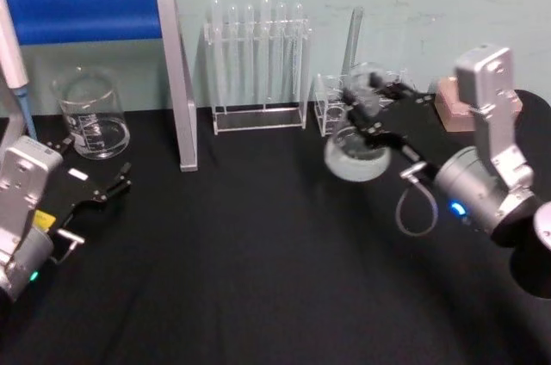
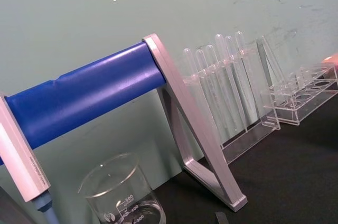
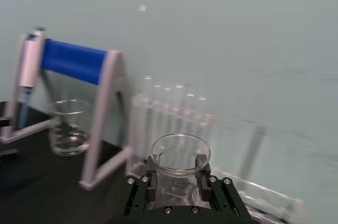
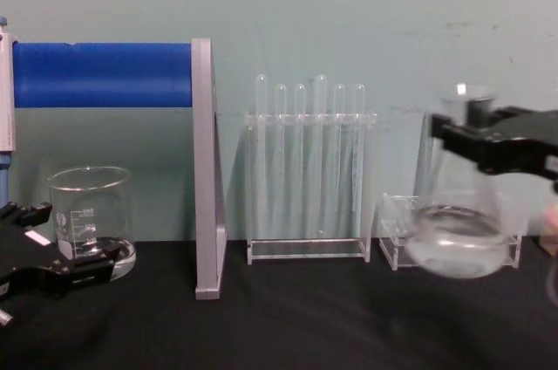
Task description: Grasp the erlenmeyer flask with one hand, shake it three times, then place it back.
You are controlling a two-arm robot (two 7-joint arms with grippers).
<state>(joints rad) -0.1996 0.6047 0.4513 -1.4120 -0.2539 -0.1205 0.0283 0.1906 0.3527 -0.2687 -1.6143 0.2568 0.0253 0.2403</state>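
**Chest view: flask held by its neck at the right, apparently off the table**

The black table (image 1: pixel 258 287) carries everything. The biggest item is the stand with the blue bar (image 1: pixel 86 12) at the left. The test-tube rack (image 1: pixel 258 64) comes next, at the back centre, with a small clear rack (image 4: pixel 394 235) to its right.

The erlenmeyer flask (image 4: pixel 458 230) hangs in front of that small rack, to the right of the tubes. The right gripper (image 4: pixel 475 139) is clamped across the flask's neck just under the flared rim. In the right wrist view both pads press the glass from either side. The flask appears to be lifted and tipped, though I cannot say for certain that its base is clear of the table.

The beaker (image 1: pixel 90 115) stands well apart, at the far left by the stand. The left gripper (image 1: pixel 90 167) hangs idle above the table just in front of it, with its fingers spread and nothing between them.

**Handling.** The flask is rigid, smooth and breakable. Most of its weight is in the wide base, well below the grip, so I judge that shaking will swing that base and pull at the pads. The neck is the right place to hold it, because the rim above acts as a stop if the glass slips. It should be set down gently, base flat.

**Hard to make out.** I cannot tell whether the flask holds any liquid, and its graduation marks cannot be read. The right gripper's body is cut off at the edge of the chest view.
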